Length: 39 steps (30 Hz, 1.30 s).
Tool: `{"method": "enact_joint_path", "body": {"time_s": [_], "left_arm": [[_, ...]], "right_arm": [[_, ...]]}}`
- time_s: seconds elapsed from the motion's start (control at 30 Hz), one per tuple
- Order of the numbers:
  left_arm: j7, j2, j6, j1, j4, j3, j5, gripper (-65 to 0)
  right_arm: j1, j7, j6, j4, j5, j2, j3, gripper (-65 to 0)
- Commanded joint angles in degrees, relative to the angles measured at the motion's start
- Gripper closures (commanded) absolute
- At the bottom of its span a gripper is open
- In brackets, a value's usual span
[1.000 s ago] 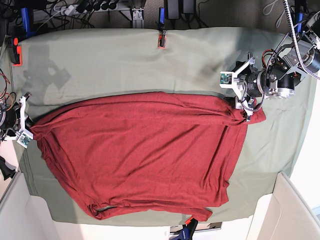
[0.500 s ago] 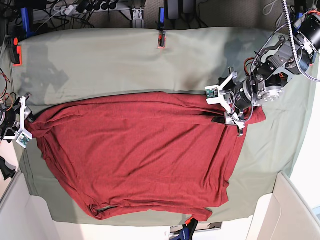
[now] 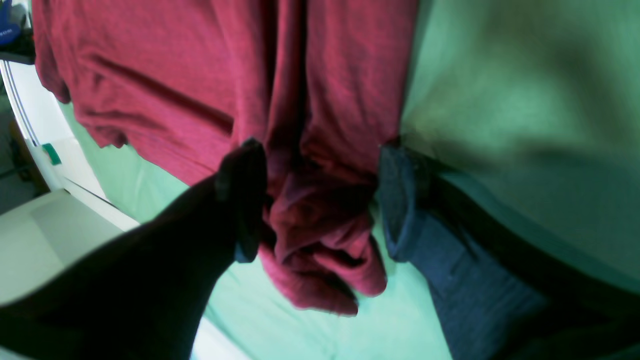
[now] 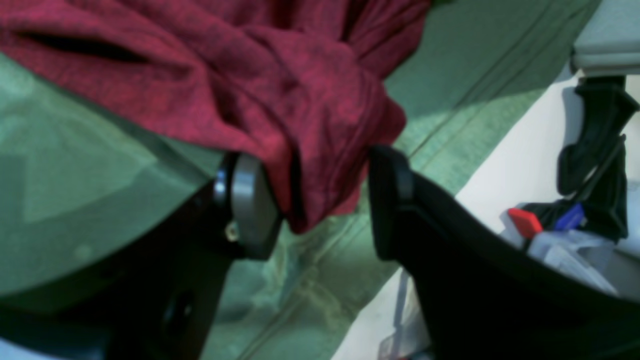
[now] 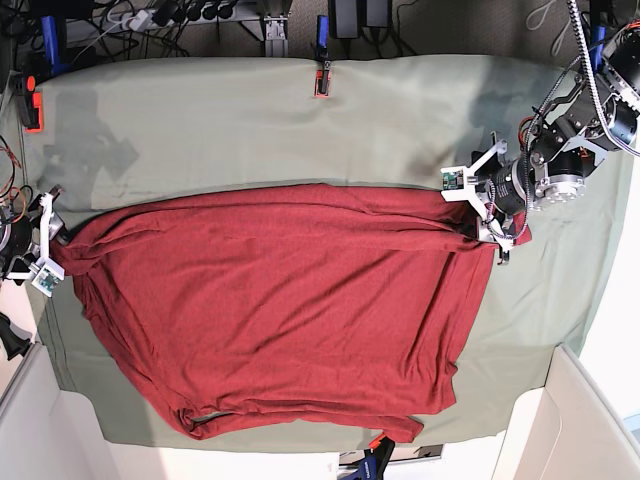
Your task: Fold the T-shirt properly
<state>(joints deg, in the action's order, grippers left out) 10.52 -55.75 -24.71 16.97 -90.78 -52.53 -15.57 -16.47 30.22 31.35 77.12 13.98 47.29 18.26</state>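
T-shirt corners: both sets of fingers apart, nothing clamped

T-shirt lies spread on the bench. Right gripper fingers straddle a bunched corner, apart. Left gripper likewise. Each should close deep on hem, then both lift together, keeping the edge taut.

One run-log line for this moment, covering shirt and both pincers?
garment: brick-red knit T-shirt spread on sage-green table cloth | left pincer: open, straddling bunched corner | right pincer: open, straddling opposite corner | fold: not done
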Motion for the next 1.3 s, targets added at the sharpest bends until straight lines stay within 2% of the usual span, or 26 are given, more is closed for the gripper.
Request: {"method": "enact_joint_path", "body": {"time_s": [0.0,0.13,0.2,0.27,0.43,0.57,0.73,0.97,1.0,1.07,1.27], "left_arm": [[-0.42,-1.29,0.04,1.09,-1.53,0.70,-0.11,-38.0],[-0.39,-1.60,-2.14,0.92,-2.64,0.70,0.48,-38.0],[-0.42,-1.57,-2.12,0.94,-1.95,0.70,0.50,-38.0],[-0.42,-1.57,-2.12,0.94,-1.31,0.70,0.52,-38.0],[-0.44,-1.55,-2.10,0.94,-1.07,0.70,1.62,-38.0],[-0.42,-1.55,-2.10,0.96,-1.07,0.70,1.60,-38.0],[-0.42,-1.55,-2.12,0.92,-1.07,0.70,1.62,-38.0],[-0.37,-1.55,-2.12,0.92,-0.96,0.70,1.95,-38.0],[-0.02,-1.57,-2.12,0.92,-0.96,0.70,2.54,-38.0],[0.46,-1.57,-2.12,0.92,-0.92,0.70,3.13,-38.0],[0.44,-1.55,-2.12,0.92,0.13,0.70,3.10,-38.0]], "right_arm": [[-1.27,-0.81,0.13,1.92,0.66,1.68,-0.68,-29.9],[-1.29,1.46,0.28,6.45,1.62,2.73,-0.68,-29.9],[-1.27,3.02,1.42,7.15,1.44,3.17,-0.68,-29.9],[-1.29,3.04,1.20,7.10,0.15,3.50,-0.68,-30.0],[-1.29,2.99,-1.60,6.69,-1.57,3.45,-0.72,-30.0],[-1.29,2.99,-5.75,6.01,-4.15,3.32,-0.72,-30.0],[-1.31,2.99,-9.35,6.01,-4.92,3.32,-1.07,-30.0],[-4.17,2.86,-14.14,6.01,-3.67,2.21,-5.05,-30.0],[-4.61,3.02,-13.90,6.01,-2.71,2.23,-5.09,-30.0],[-4.74,3.39,-11.43,6.01,-0.33,2.21,-5.07,-29.9],[-0.96,6.34,0.59,6.01,8.63,2.19,-5.01,-29.9]]}}
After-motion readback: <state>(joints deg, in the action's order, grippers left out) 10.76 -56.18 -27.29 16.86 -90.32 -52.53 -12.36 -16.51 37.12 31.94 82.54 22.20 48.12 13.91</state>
